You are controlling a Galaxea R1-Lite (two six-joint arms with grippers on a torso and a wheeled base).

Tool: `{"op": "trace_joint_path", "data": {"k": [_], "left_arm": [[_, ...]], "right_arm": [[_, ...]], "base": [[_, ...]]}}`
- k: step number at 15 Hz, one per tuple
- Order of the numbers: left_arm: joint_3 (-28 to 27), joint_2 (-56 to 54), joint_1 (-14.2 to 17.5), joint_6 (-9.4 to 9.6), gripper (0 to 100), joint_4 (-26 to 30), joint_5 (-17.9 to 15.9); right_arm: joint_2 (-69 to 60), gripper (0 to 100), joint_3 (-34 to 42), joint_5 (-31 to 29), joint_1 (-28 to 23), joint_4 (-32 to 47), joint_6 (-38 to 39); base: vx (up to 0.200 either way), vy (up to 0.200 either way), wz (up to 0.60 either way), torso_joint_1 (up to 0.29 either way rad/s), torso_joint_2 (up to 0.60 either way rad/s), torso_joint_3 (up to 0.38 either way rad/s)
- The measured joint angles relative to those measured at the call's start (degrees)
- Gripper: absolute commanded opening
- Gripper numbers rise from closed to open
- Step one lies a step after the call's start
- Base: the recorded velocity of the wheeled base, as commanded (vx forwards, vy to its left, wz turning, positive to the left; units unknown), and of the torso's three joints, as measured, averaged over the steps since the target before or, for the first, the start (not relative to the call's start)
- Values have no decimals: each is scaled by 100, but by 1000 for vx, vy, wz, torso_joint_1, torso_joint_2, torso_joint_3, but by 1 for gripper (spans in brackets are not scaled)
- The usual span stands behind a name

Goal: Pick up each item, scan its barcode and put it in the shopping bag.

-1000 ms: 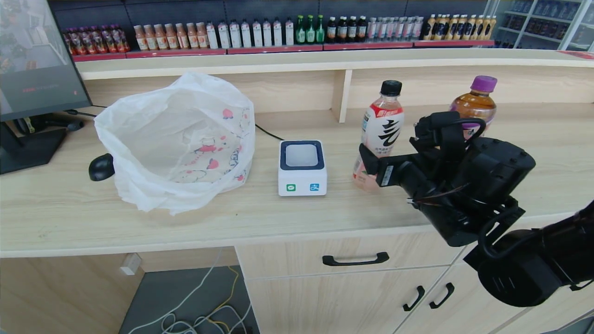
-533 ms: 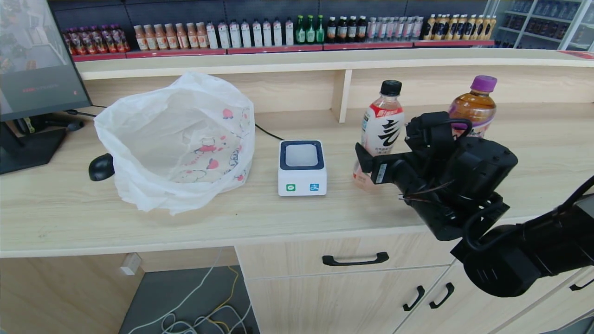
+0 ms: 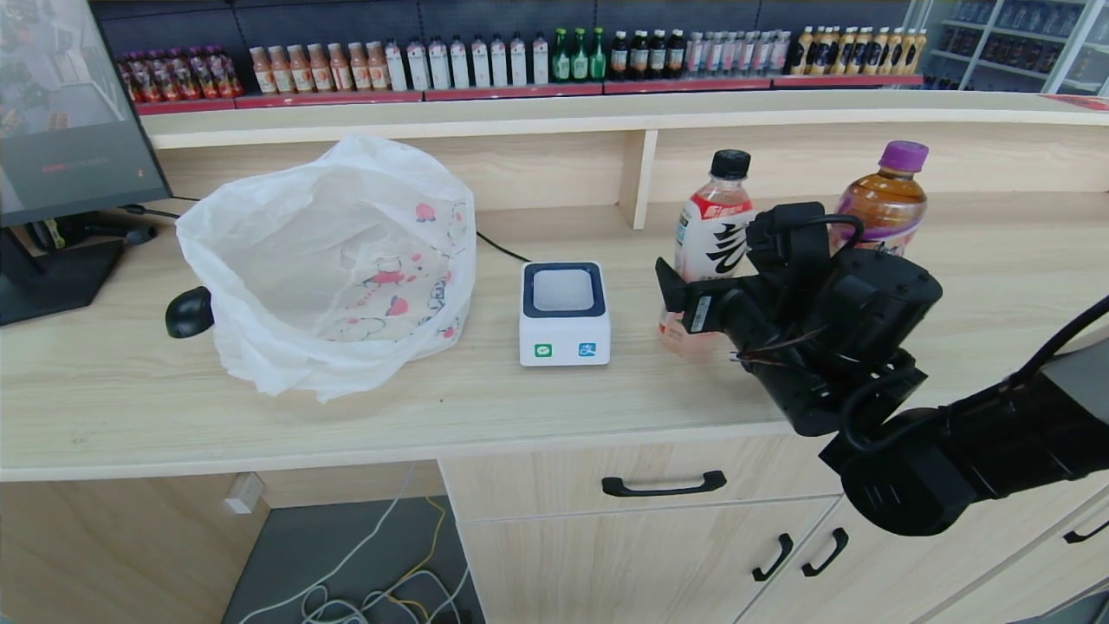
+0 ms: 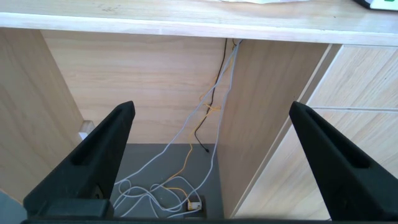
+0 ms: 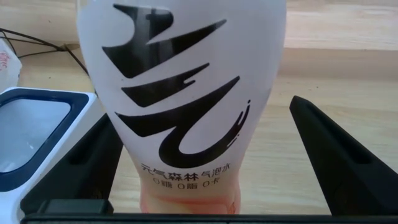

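Observation:
A pink drink bottle point(image 3: 715, 230) with a black cap stands upright on the wooden counter point(image 3: 520, 399), right of the white barcode scanner point(image 3: 564, 312). My right gripper point(image 3: 696, 314) is open, its fingers on either side of the bottle's lower half. In the right wrist view the bottle point(image 5: 180, 93) stands between the two fingers of the right gripper point(image 5: 205, 168), with the scanner point(image 5: 31, 137) beside it. A brown bottle point(image 3: 888, 199) with a purple cap stands behind the arm. The white shopping bag point(image 3: 338, 260) sits open on the left. My left gripper point(image 4: 211, 162) hangs open in front of the counter.
A monitor point(image 3: 69, 104) and a black mouse point(image 3: 189, 312) are at the counter's left end. A wooden divider point(image 3: 639, 178) stands behind the scanner, under a raised shelf. Drawers with black handles point(image 3: 663, 485) are below. Cables point(image 4: 168, 186) lie on the floor under the counter.
My right gripper has moved left and forward along the counter, closing in on the pink bottle until its fingers flank it. The bottle, bag and scanner have not moved.

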State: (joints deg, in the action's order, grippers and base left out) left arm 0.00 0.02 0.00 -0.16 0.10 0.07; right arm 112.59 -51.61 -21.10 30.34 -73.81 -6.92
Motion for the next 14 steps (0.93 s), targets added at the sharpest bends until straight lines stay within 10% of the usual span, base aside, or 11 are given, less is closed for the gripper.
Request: {"op": "trace_joint_path", "data": {"k": [13,14], "left_arm": [[0,0,0,0,100,0,0],[0,0,0,0,100,0,0]], "right_arm": [[276,100,-299,9,5,-69,9],[290,0,-307,6,5,-69,1]], "base": [[0,0,0,0,0,0],[0,0,0,0,0,0]]}}
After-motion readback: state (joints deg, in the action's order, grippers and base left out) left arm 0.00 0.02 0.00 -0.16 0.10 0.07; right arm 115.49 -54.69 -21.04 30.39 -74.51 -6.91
